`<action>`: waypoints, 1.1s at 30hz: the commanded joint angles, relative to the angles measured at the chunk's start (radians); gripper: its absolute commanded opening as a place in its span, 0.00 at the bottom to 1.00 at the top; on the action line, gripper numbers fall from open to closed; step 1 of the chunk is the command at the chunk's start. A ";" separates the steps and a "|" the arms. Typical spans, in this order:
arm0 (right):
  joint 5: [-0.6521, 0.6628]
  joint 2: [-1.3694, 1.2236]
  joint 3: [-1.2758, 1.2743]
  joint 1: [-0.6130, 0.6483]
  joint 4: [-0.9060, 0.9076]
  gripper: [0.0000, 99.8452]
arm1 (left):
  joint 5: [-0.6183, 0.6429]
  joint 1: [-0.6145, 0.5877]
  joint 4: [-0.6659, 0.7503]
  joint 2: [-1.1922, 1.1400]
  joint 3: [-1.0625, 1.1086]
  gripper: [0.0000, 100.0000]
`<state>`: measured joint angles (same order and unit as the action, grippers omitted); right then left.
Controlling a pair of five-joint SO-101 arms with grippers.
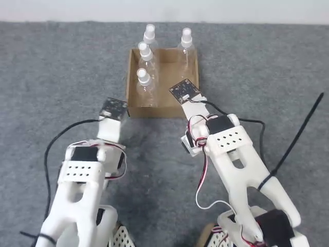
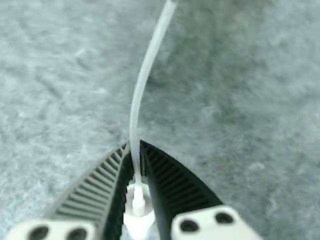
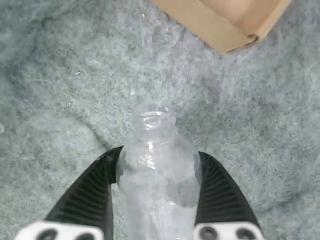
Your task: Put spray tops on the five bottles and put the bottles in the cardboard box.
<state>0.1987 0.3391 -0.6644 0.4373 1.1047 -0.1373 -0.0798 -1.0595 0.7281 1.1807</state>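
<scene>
My left gripper (image 2: 134, 145) is shut on a spray top (image 2: 136, 200), whose white dip tube (image 2: 142, 85) curves out past the fingertips over the carpet. In the high view that arm (image 1: 113, 110) sits just left of the cardboard box (image 1: 154, 110). An open-necked clear bottle (image 3: 152, 130) with no top is gripped in my right gripper (image 3: 159, 155), near the box's front right corner (image 3: 210, 20). Two capped bottles (image 1: 144, 77) (image 1: 145, 51) stand inside the box. Two more (image 1: 149, 33) (image 1: 186, 38) stand at its far edge; I cannot tell whether they are in it or behind it.
Grey carpet (image 1: 61, 67) covers the table on both sides of the box. A black cable tie (image 1: 303, 128) sticks up by the right arm. Wires hang along both arms.
</scene>
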 commanded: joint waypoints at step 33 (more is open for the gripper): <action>0.000 0.050 -0.014 -0.007 -0.019 0.04 | 0.287 -0.399 0.236 0.043 -0.096 0.01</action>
<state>0.2002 0.3391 -0.6644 0.4373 1.1047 0.1112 -0.4388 -0.8508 0.7388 1.1653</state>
